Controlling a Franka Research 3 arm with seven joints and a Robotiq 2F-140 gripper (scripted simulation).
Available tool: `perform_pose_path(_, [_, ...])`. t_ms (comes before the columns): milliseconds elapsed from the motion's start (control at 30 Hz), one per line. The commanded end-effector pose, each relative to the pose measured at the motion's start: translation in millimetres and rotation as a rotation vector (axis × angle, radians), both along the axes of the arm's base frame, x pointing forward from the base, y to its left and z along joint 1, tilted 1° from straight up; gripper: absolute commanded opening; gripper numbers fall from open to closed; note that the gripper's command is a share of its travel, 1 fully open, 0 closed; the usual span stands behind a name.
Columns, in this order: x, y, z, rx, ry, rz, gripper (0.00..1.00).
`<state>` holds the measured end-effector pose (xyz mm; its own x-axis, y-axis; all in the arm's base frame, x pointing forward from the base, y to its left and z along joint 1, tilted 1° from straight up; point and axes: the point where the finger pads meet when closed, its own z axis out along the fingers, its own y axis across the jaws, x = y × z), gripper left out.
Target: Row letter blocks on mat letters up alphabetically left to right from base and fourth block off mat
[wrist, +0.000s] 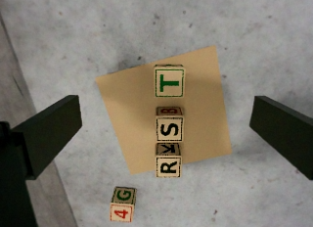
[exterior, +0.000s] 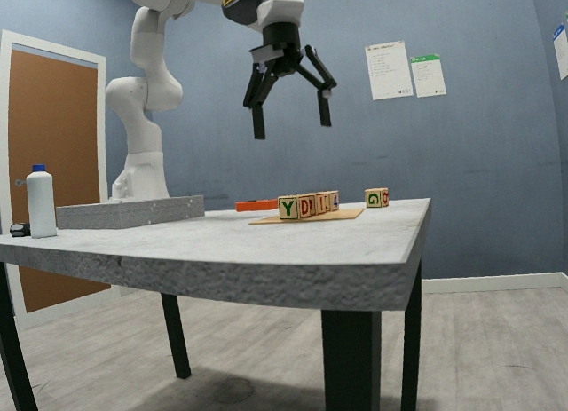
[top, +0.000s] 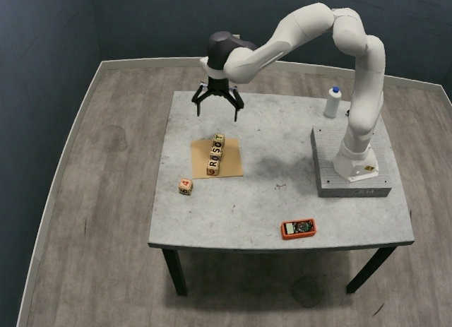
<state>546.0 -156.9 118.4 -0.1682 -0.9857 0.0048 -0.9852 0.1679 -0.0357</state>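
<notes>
The hand, released and spread wide, points down above the worktop; R, S and T blocks line the mat, the 4 block off it.

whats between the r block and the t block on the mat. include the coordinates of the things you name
The s block [top: 216, 150] [wrist: 169, 129] lies between the r block [top: 212, 164] [wrist: 168, 166] and the t block [top: 219, 137] [wrist: 169, 82], as the top and wrist views show.

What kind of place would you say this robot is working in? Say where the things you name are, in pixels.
Probably a robotics lab or test room: an arm [top: 369, 75] [exterior: 145, 92] bolted on a table, a multimeter [top: 298, 229] [exterior: 256, 205], and printed notices [exterior: 389, 69] on the wall.
</notes>
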Motion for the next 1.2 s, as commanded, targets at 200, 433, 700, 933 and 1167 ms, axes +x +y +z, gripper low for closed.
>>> perform_pose_path(200, [-7.6, 2.1, 21.0, 0.009, 0.022, 0.010, 1.00])
perform_pose_path(433, [-7.6, 2.2, 22.6, 0.009, 0.022, 0.010, 1.00])
perform_pose_path(700, [-7.6, 2.2, 22.6, 0.009, 0.022, 0.010, 1.00])
perform_pose_path(933, [-7.6, 2.2, 22.6, 0.009, 0.022, 0.010, 1.00])
perform_pose_path(1167, [-7.6, 2.2, 22.6, 0.009, 0.022, 0.010, 1.00])
